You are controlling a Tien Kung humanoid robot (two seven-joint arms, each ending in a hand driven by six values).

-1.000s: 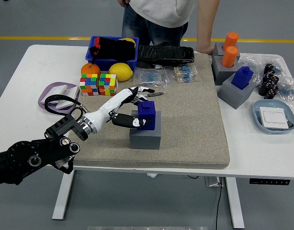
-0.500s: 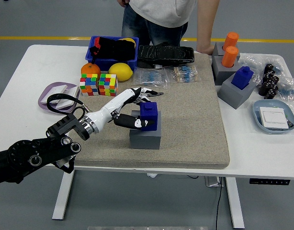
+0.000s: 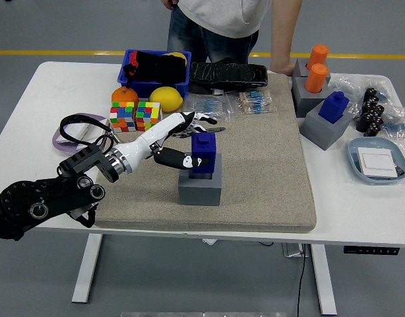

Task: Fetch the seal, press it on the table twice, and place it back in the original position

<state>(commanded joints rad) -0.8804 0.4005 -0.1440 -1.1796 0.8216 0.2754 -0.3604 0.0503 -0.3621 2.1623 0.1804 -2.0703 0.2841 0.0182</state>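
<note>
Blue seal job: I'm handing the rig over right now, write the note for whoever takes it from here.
Left hand: fingers closed around the blue seal, thumb at its near side.
Right hand: out of view.
Blue seal: upright, held just above the grey holder on the beige mat. A second blue seal sits in another grey holder at the right, untouched.
A person stands at the far side, one hand resting on the table.
Done: grasp made. No stamp marks visible, so the stage is unclear.
Left: confirm both presses; if already done, lower it into the holder and release.

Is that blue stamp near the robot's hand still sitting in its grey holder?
No, it's lifted out. The blue seal is upright, its bottom just above the grey holder; left hand grips it.
</note>
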